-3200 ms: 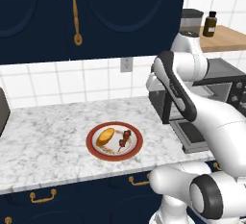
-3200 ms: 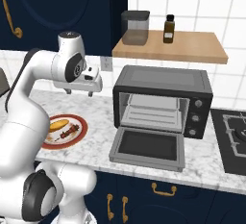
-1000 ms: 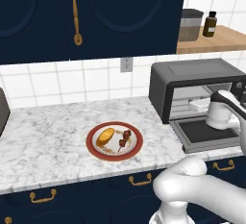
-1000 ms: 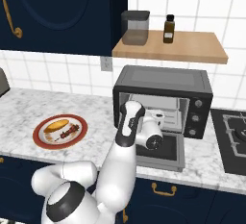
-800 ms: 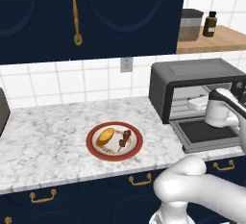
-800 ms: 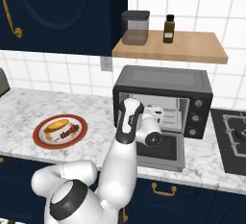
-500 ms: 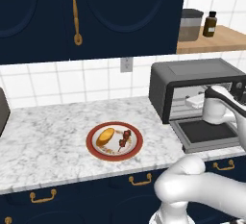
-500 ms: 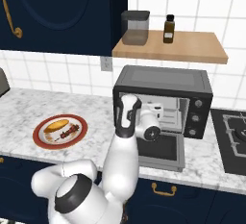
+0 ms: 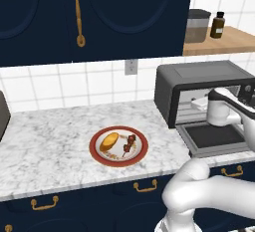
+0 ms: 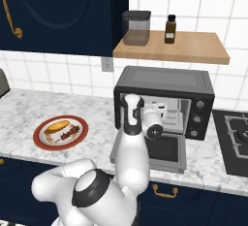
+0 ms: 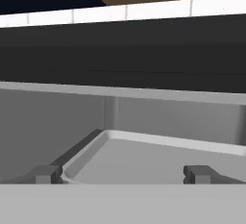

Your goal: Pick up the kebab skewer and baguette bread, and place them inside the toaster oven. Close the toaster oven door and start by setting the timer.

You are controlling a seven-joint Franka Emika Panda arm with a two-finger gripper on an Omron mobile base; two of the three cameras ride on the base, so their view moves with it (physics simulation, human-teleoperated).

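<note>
Jaws spread wide and empty, the gripper [image 11: 123, 172] faces into the toaster oven [image 9: 199, 84] above its lowered toaster oven door [image 9: 214, 137]; kebab skewer [image 9: 129, 143] and baguette bread [image 9: 109, 141] lie on the plate [image 9: 118, 162] near the counter's front edge; judging by this, grasping the oven tray comes next.

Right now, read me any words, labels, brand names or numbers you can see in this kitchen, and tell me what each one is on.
No readable text anywhere.
Toaster oven: its knobs carry no markings that can be made out.
Dark bottle on the shelf: no legible label.
Grey canister: plain.
Plate: a pattern on the rim, no lettering.
</note>
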